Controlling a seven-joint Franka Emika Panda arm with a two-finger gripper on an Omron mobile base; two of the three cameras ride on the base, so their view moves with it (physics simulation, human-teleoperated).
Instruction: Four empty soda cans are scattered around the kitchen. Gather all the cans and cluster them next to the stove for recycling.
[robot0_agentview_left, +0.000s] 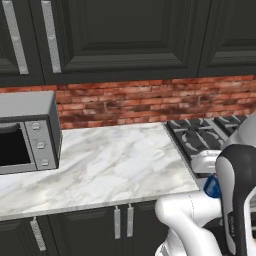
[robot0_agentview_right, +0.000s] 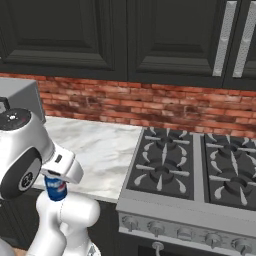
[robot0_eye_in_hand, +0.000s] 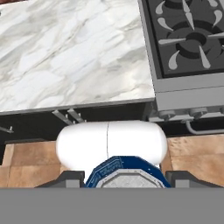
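A blue soda can (robot0_agentview_right: 55, 190) hangs in my gripper (robot0_agentview_right: 56, 181), held in front of the counter's edge and to the left of the stove (robot0_agentview_right: 200, 165). In the hand view the can's silver top (robot0_eye_in_hand: 127, 177) sits between my two dark fingertips (robot0_eye_in_hand: 65, 178), with the gripper (robot0_eye_in_hand: 127, 180) shut on it. From the left base view only a sliver of the blue can (robot0_agentview_left: 212, 187) peeks out beside my arm. The stainless stove (robot0_agentview_left: 200, 135) with black burner grates (robot0_eye_in_hand: 192, 39) stands right of the marble counter (robot0_agentview_left: 115, 160). No other can is in sight.
A grey microwave (robot0_agentview_left: 27, 132) stands at the counter's left end. Dark upper cabinets (robot0_agentview_right: 125, 35) hang over a red brick wall (robot0_agentview_left: 150, 102). Dark lower cabinets (robot0_agentview_left: 100, 225) and a wooden floor (robot0_eye_in_hand: 192, 157) lie below the marble counter (robot0_eye_in_hand: 65, 57).
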